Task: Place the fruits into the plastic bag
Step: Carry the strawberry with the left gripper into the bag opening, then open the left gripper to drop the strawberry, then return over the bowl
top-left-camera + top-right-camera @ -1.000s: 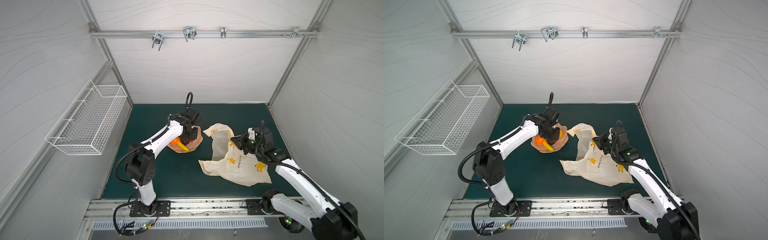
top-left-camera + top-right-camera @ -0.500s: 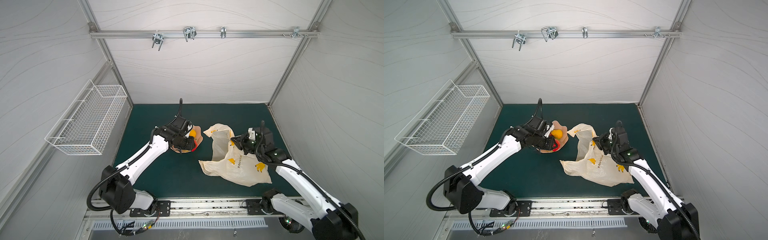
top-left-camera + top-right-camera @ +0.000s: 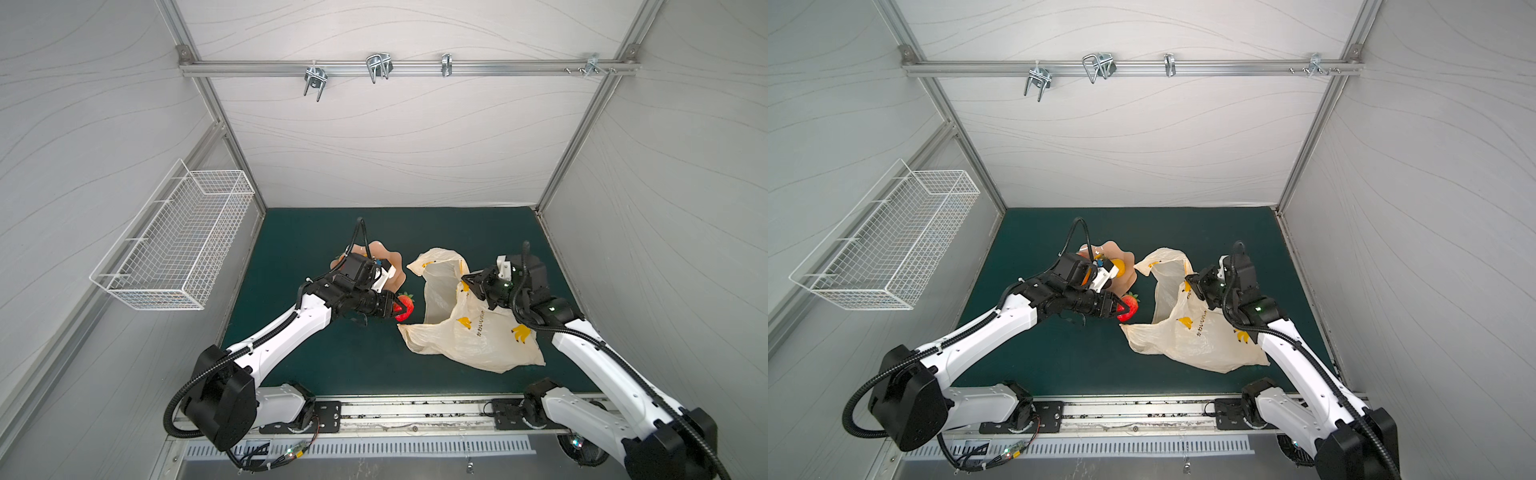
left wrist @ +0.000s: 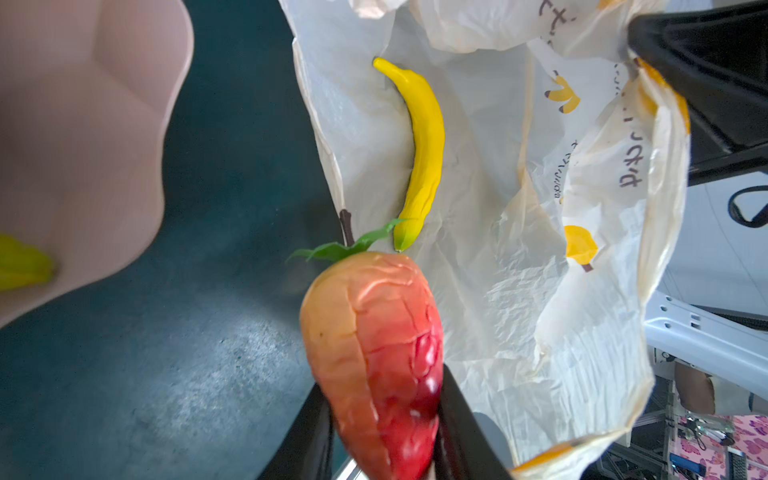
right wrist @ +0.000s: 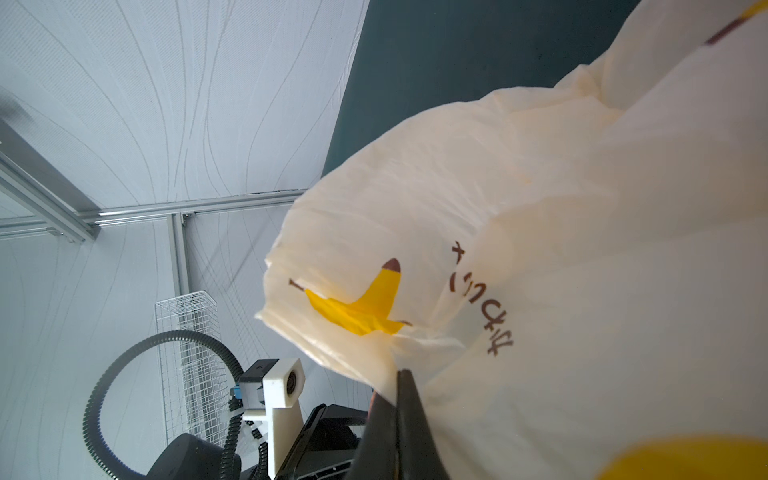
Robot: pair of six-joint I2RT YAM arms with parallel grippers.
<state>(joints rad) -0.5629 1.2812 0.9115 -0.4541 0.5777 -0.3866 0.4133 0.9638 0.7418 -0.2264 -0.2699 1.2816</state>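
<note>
My left gripper (image 3: 397,308) is shut on a red strawberry (image 3: 406,306) with green leaves, held above the green mat just left of the plastic bag (image 3: 469,336). In the left wrist view the strawberry (image 4: 374,353) sits between the black fingers, in front of the bag's open mouth (image 4: 498,270). A yellow banana (image 4: 426,153) lies inside the bag. My right gripper (image 3: 471,286) is shut on the bag's upper edge (image 5: 374,357) and holds it lifted. In a top view a yellow-orange fruit (image 3: 1119,264) shows in the pink bowl (image 3: 1128,279).
The pink wavy-edged bowl (image 3: 398,272) stands behind my left wrist, which hides most of it. A white wire basket (image 3: 178,253) hangs on the left wall. Grey walls close in the mat on three sides, with the arm bases along the front rail.
My left arm has swung from over the bowl out to the right and nearer the front, carrying the strawberry to the bag's mouth. The right arm and the bag have stayed put.
</note>
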